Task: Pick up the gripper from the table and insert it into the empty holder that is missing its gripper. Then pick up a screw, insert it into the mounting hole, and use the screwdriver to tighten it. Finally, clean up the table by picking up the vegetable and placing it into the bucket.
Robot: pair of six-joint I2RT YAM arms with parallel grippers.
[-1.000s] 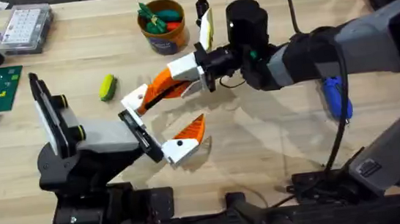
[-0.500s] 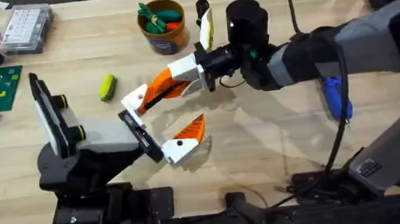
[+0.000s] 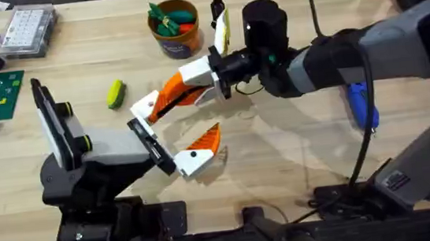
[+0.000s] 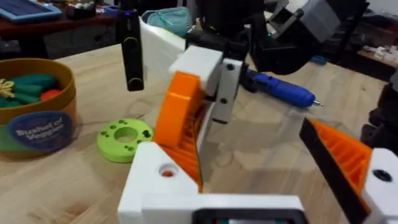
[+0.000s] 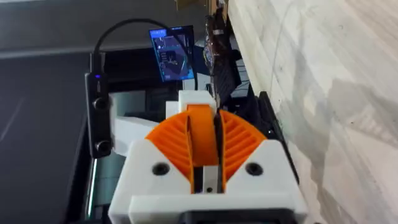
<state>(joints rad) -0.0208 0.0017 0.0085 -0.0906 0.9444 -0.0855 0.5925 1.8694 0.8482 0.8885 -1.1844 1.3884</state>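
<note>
Orange-tan bucket (image 3: 175,31) of toy vegetables, left gripper (image 3: 170,134) apart, right gripper (image 3: 167,101) together on its near finger.

Two arms are seen in the overhead view: the left arm (image 3: 93,168) at lower left is built of black joints and a pale grey link, with a flat black bar on top, while the right arm (image 3: 366,50) sweeping in from the right is clad in grey segments with black joints and trailed by a thin black cable. Both are finished with white fingers backed by orange ribbed pads, the left gripper (image 3: 176,144) and the right gripper (image 3: 167,101). In the right wrist view, two dark screw holes are shown in the white finger bases (image 5: 160,169).
</note>
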